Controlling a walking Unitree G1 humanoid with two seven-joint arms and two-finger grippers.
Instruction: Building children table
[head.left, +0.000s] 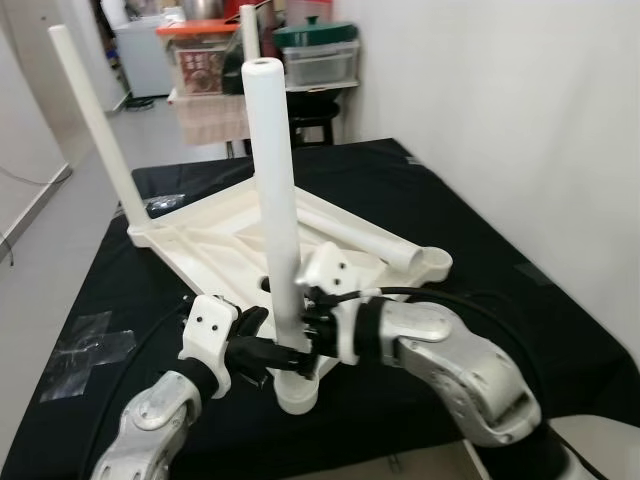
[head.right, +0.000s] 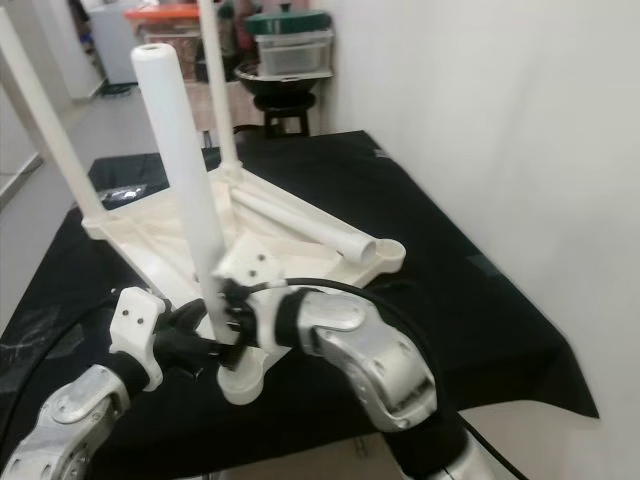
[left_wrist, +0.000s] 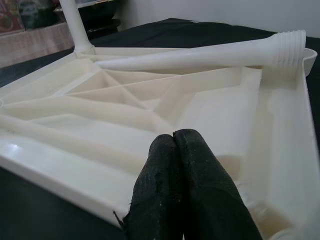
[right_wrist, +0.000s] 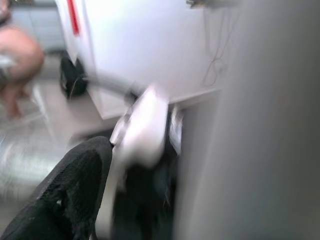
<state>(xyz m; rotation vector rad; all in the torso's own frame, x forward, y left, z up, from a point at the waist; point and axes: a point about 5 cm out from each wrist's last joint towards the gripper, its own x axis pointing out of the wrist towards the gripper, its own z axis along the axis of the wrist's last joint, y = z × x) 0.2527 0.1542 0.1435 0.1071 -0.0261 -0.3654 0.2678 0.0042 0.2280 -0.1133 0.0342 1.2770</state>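
Tabletop (head.left: 215, 235) lies upside down on black cloth (head.left: 470, 260). Right gripper (head.left: 308, 330) clasps upright leg (head.left: 275, 200) at near corner; left gripper (left_wrist: 182, 187), fingers pressed together, empty, beside it. No legible writing.

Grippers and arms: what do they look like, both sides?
Both arms are glossy silver shells, left arm and right arm. Each ends in a white angular wrist bracket with small dark screw holes, then black fingers: left gripper, right gripper. Black cables loop along both forearms.
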